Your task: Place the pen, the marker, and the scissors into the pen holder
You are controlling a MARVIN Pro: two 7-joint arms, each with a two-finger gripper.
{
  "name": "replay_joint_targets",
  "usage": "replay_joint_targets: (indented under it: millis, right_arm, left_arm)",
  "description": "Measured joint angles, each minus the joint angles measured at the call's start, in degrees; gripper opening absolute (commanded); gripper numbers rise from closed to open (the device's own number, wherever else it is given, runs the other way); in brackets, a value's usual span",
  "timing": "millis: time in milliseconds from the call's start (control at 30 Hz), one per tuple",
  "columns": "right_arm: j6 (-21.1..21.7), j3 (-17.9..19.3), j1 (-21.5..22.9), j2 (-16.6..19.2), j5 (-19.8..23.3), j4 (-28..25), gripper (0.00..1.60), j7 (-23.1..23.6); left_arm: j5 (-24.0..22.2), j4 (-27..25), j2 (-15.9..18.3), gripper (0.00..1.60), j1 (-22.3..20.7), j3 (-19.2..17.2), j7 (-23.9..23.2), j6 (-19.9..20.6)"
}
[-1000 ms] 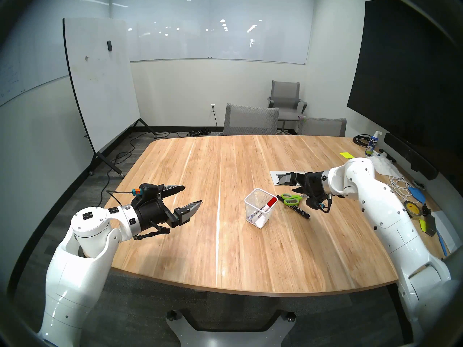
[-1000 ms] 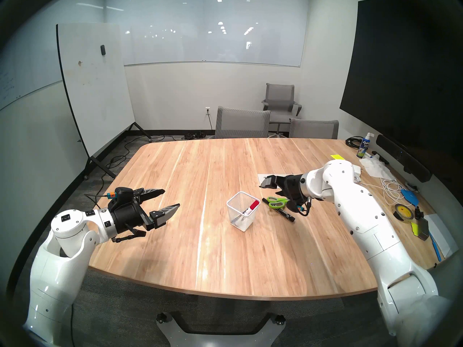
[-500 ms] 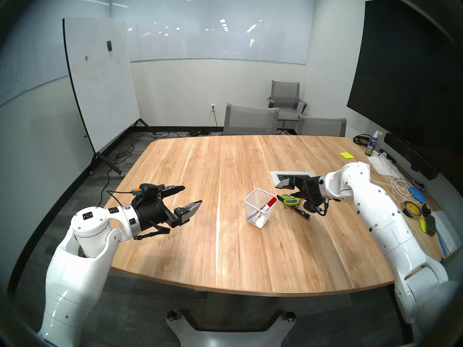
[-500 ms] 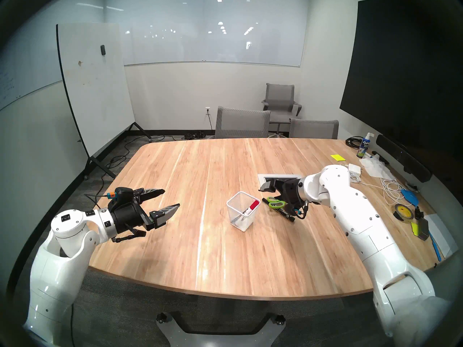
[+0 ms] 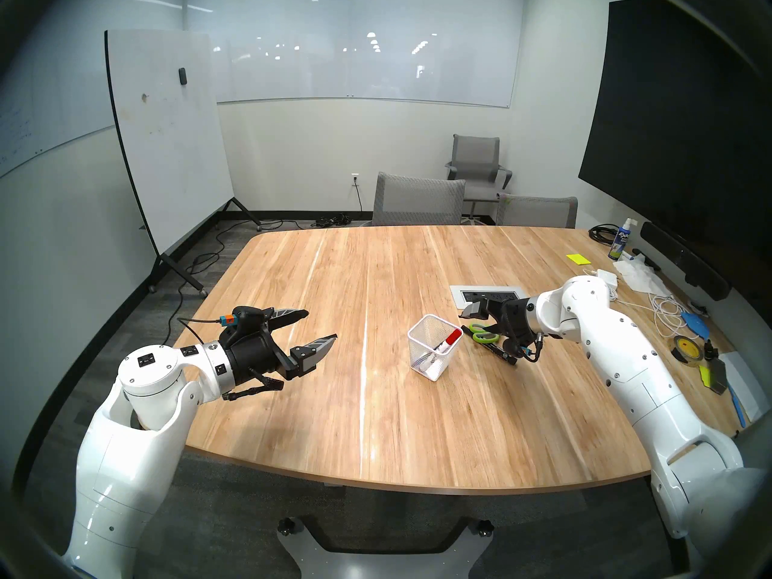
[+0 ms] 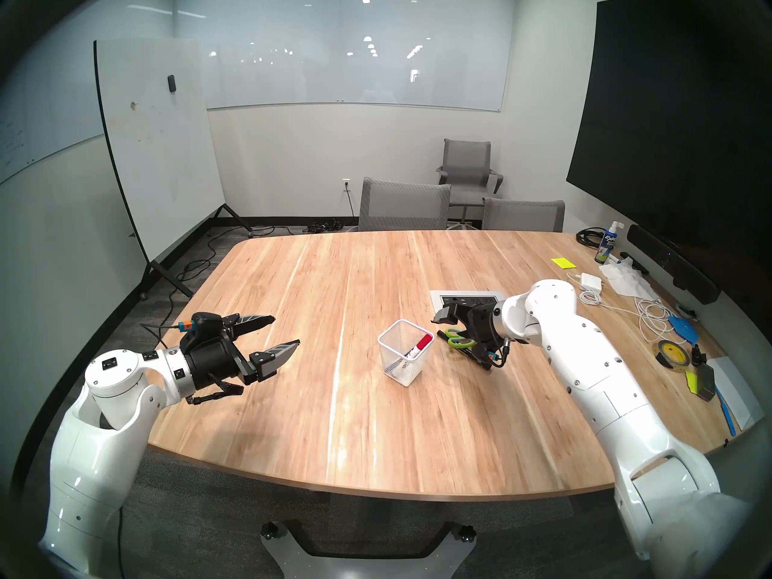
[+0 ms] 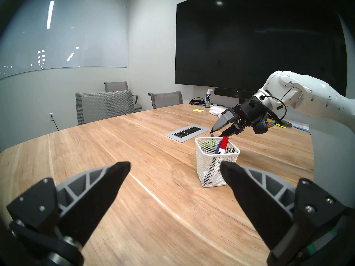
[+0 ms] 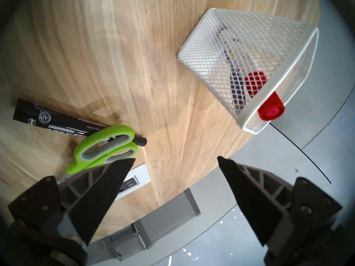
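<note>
Scissors point(image 8: 103, 150) overlap black marker point(image 8: 57, 123) reading "PERMANENT", "AP".

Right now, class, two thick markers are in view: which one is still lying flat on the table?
The black marker, lying flat beside the pen holder with the green scissors resting across its tip. The red-capped marker already stands inside the holder.

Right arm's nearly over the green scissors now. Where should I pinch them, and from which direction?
Judging from the right wrist view, pinch the scissors across the two stacked green loops, coming straight down from above. They lie flat, one loop resting on the black marker, so that end sits slightly raised. The blades are hidden behind a finger. The right gripper is open and holds nothing.
</note>
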Motion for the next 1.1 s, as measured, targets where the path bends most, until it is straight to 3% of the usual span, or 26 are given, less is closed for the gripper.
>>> replay_joint_targets:
  millis: [267, 567, 1100]
  right_arm:
    - [-0.2, -0.6, 1.3, 0.1, -1.8, 1.2, 1.6, -0.8]
    - [-1.8, -4.4, 3.6, 2.3, -7.0, 2.5, 1.6, -4.7]
    - [-1.8, -9.7, 6.5, 5.4, -11.2, 3.9, 1.6, -11.6]
  left_arm:
    - [0.0, 0.0, 0.0, 1.6, 0.0, 0.0, 0.0, 0.0]
    - [0.0, 0.0, 0.0, 1.6, 0.0, 0.0, 0.0, 0.0]
    - [0.0, 0.0, 0.0, 1.6, 0.0, 0.0, 0.0, 0.0]
